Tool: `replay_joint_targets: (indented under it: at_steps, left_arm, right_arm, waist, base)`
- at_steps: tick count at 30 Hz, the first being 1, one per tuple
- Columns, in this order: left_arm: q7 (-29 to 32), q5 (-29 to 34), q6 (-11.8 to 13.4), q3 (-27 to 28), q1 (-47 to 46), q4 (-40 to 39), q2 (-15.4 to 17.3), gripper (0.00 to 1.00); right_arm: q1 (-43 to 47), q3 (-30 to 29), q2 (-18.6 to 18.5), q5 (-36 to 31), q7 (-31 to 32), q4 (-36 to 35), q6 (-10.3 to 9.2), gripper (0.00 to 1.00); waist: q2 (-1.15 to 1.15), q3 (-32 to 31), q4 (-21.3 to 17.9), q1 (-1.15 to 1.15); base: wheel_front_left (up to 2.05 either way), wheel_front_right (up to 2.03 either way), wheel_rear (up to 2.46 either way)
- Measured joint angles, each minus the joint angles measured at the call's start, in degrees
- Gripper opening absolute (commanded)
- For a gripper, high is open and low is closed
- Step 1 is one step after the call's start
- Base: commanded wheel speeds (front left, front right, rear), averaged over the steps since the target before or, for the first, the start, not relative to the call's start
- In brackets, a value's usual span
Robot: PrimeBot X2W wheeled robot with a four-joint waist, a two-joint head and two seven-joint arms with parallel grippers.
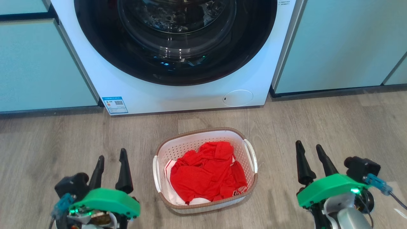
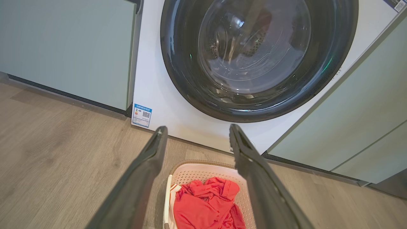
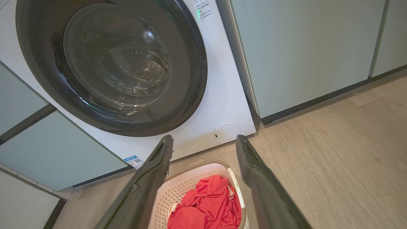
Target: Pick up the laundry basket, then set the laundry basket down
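White plastic basket: we see the small rounded-rectangular perforated laundry basket, with its brown rim and two white side handles, standing on the floor in front of the washer. It sits between our two grippers and neither touches it.
Contents: a crumpled red garment fills most of the basket, with some white cloth showing under its edges.
Left gripper: our green-housed left gripper hangs just beside the basket's left handle. Its two long dark fingers are spread apart with nothing between them.
Right gripper: our right gripper hangs on the other side, a little farther from the basket than the left one. Its fingers are likewise parted and empty.
Floor: grey-brown wood-grain planks carry the basket.
Washer: a white front-loading washing machine with a large dark round glass door stands behind the basket. We note a blue-and-white sticker at its lower left corner and a round white cap at its lower right.
Cabinets: pale green cabinet fronts flank the washer on both sides.
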Motion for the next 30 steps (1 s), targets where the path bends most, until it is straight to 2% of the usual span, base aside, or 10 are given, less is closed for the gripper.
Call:
replay_joint_targets:
  at_steps: [30]
  left_arm:
    - [-5.06,18.07,2.83,-3.65,4.17,-1.76,0.58,1.0]
  right_arm:
    - [0.09,3.85,-0.22,-20.49,-5.0,-0.68,0.0,1.0]
  waist:
    - [0.0,-0.71,-0.18,0.0]
  base:
    - [0.0,0.0,0.0]
